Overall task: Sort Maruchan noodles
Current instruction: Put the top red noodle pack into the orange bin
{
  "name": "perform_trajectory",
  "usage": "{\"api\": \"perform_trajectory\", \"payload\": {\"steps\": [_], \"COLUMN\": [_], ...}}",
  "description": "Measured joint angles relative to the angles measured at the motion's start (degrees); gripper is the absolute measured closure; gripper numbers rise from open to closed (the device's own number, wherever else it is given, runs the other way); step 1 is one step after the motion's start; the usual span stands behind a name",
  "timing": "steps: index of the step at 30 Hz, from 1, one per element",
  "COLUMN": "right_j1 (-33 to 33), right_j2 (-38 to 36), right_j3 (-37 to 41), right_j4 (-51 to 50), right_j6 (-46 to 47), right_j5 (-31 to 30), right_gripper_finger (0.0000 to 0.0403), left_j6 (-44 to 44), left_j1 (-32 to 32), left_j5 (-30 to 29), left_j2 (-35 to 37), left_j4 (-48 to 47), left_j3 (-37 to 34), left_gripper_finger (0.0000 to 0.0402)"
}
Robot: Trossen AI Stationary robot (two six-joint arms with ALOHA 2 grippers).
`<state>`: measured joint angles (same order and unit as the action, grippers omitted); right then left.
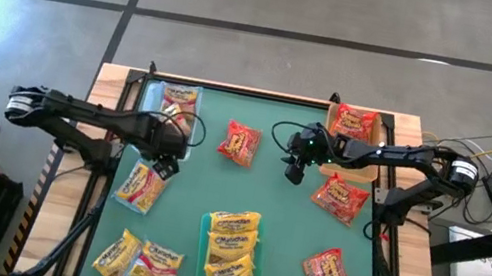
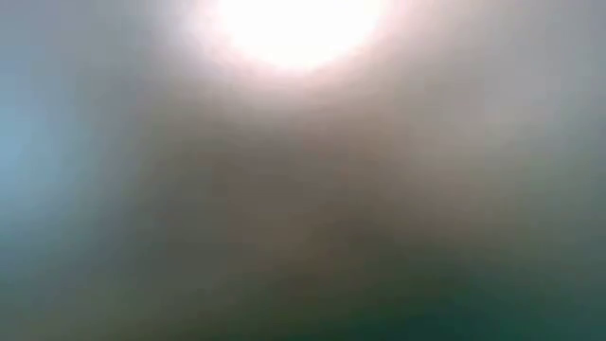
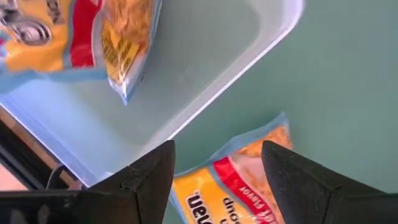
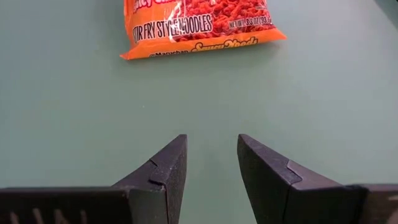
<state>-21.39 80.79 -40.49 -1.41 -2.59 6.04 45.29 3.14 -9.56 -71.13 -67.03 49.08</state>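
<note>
Left gripper (image 1: 163, 166): jaws apart, empty, positioned over yellow packet (image 1: 142, 186) near table's left edge, beside clear tray (image 3: 249, 68) | Right gripper (image 1: 295, 172): jaws apart, empty | Red packet (image 1: 240, 143): located just ahead of right gripper, toward table's far edge.

Table mat (image 1: 283, 216) green. Red-orange packet (image 1: 240, 143) with white lettering. Yellow packets (image 1: 232, 249), red band, blue edging, in clear tray (image 1: 201, 252) and on mat. Clear tray (image 1: 154, 93) pale blue.

Grey tiled floor (image 1: 349, 14), green-topped wooden table (image 1: 113, 84), bright glare overhead
</note>
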Motion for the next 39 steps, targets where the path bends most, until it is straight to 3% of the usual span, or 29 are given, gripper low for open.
{"api": "perform_trajectory", "payload": {"steps": [5,28,34,39], "right_j1": [0.00,0.00,0.00,0.00], "right_j2": [0.00,0.00,0.00,0.00], "right_j3": [0.00,0.00,0.00,0.00], "right_j4": [0.07,0.39,0.40,1.37], "right_j6": [0.00,0.19,1.04,-1.79], "right_j5": [0.01,-0.02,-0.02,-0.05], "right_gripper_finger": [0.0271,0.0271,0.0271,0.0271], "left_j6": [-0.67,-2.85,-3.09,-7.17], "left_j1": [0.47,10.11,10.78,9.54], "left_j5": [-1.51,-21.55,-22.53,-22.01], "left_j2": [-0.03,-0.03,1.12,1.54], "left_j4": [0.07,4.87,5.15,12.77], "left_j3": [-2.31,-5.73,-4.06,-0.22], "left_gripper_finger": [0.0178,0.0178,0.0178,0.0178]}}
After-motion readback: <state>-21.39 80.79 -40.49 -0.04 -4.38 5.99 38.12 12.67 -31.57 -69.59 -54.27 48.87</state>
